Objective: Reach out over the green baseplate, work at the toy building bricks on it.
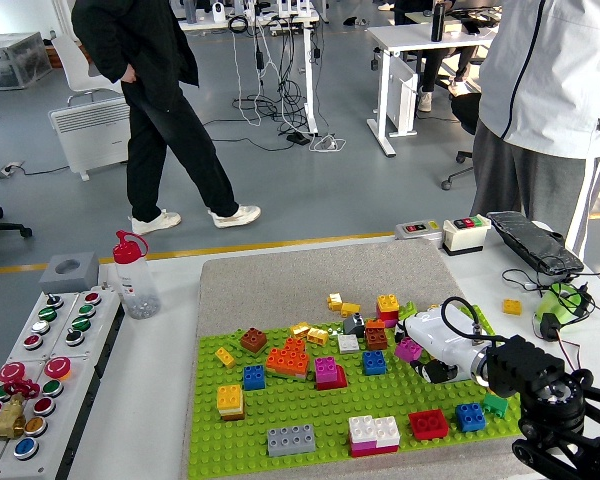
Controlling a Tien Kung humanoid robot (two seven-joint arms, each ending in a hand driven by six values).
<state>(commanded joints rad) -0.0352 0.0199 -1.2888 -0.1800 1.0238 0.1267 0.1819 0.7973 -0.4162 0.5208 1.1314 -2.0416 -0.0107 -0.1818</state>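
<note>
Right hand (432, 345): reached in over the right side of the green baseplate (310, 415); white fingers are seen low among the bricks, but whether they are apart or closed cannot be told.
Nearest bricks: magenta brick (410, 349) touching or just beside the fingertips; blue brick (375, 362) just left of it.
Baseplate: laid on a grey mat (310, 280), its near edge close to the table's near edge.
Front row: grey brick (292, 439), white-and-pink brick (374, 433), red brick (429, 424), all near the baseplate's front edge.
Open room: bare studs across the baseplate's middle front; the mat behind the baseplate is uncovered.
Left of baseplate: button panel (40, 350), well apart.
</note>
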